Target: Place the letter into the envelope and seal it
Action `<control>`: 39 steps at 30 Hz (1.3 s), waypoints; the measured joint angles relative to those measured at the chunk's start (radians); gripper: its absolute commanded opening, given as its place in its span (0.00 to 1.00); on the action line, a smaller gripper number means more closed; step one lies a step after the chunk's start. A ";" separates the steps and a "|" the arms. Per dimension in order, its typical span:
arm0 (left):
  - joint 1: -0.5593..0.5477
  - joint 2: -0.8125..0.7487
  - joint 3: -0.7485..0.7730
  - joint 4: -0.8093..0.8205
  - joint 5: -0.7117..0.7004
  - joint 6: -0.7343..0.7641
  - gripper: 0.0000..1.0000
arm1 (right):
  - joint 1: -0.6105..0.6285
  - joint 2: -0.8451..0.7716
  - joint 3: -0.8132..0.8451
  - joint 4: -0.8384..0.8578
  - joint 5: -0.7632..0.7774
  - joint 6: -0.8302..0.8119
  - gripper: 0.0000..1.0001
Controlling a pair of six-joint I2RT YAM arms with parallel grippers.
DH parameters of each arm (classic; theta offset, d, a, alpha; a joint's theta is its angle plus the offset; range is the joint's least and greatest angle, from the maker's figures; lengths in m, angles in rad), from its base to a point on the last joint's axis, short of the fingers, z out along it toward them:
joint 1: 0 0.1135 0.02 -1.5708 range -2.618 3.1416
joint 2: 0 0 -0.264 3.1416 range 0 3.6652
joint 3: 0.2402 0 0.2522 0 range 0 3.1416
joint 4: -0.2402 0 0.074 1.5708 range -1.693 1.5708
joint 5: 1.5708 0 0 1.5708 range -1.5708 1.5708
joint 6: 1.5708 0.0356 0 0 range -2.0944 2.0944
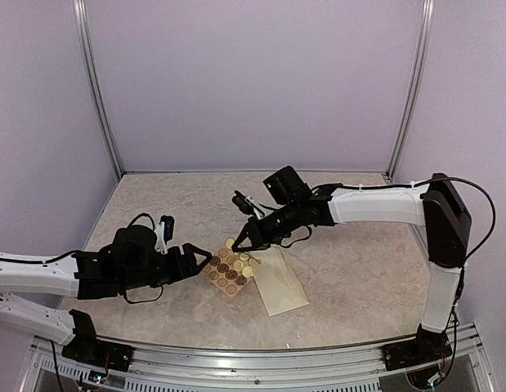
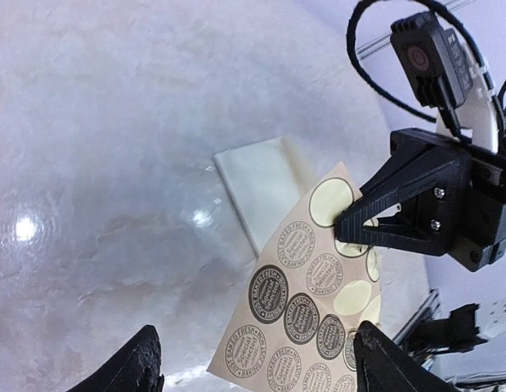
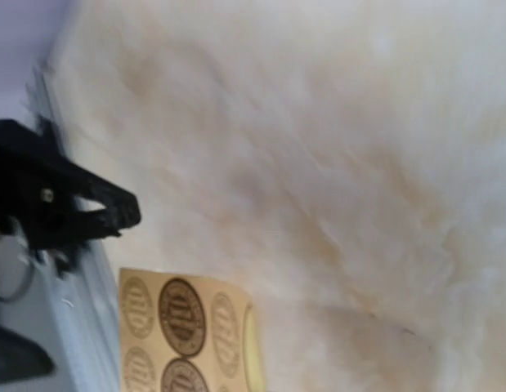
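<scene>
Seen from overhead, the envelope (image 1: 281,282) lies flat on the marbled surface (image 1: 359,269), low and just right of centre in the frame, its long side slanting toward the lower right. My right hand (image 2: 341,227), on an arm stretched in from the right of the frame, sits to the upper left of the envelope, over the sticker sheet (image 2: 293,302) rather than over the envelope itself. Its tips are pressed together on the face of the sheet, beside a pale blank circle (image 2: 330,202); whether they pinch a sticker, the sheet or nothing I cannot tell. My left hand (image 1: 201,265) lies at the left of centre, farther from the envelope, with the sticker sheet between the two. Its fingers (image 2: 142,363) stand wide apart, closed on nothing; in the left wrist view they show at the bottom edge of the frame with the sheet's near end between them.

The tan sheet carries rows of dark round printed labels (image 2: 267,294) and several pale circles. Overhead, its right edge meets the envelope's left edge; from the left wrist it covers the envelope's near corner, the rest showing pale behind it at mid-frame. The right wrist view is blurred: the sheet at the bottom left, the left hand black at the left edge. Pale lilac walls (image 1: 253,82) close the surface on three sides.
</scene>
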 measured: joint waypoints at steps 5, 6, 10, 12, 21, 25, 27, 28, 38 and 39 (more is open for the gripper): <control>0.002 -0.183 0.066 -0.010 0.000 0.029 0.85 | -0.017 -0.245 -0.059 0.056 0.069 0.043 0.00; 0.001 -0.209 0.079 -0.008 0.011 0.039 0.86 | -0.017 -0.280 -0.067 0.067 0.079 0.049 0.00; -0.029 -0.270 0.120 0.027 0.072 0.072 0.90 | -0.016 -0.412 -0.101 0.138 0.109 0.078 0.00; -0.063 -0.274 0.146 0.046 0.100 0.087 0.92 | -0.016 -0.451 -0.114 0.171 0.115 0.090 0.00; -0.153 -0.173 0.258 0.132 0.156 0.112 0.78 | 0.002 -0.488 -0.126 0.220 0.128 0.100 0.00; -0.157 -0.111 0.273 0.152 0.148 0.106 0.62 | 0.019 -0.488 -0.126 0.219 0.128 0.086 0.00; -0.157 -0.093 0.273 0.154 0.137 0.102 0.55 | 0.026 -0.488 -0.126 0.219 0.127 0.078 0.00; -0.157 -0.085 0.273 0.154 0.129 0.095 0.51 | 0.028 -0.489 -0.126 0.219 0.127 0.075 0.00; -0.158 -0.079 0.269 0.175 0.072 0.043 0.00 | 0.031 -0.489 -0.126 0.214 0.123 0.048 0.06; -0.158 -0.079 0.267 0.177 0.069 0.038 0.00 | 0.031 -0.489 -0.126 0.212 0.124 0.047 0.15</control>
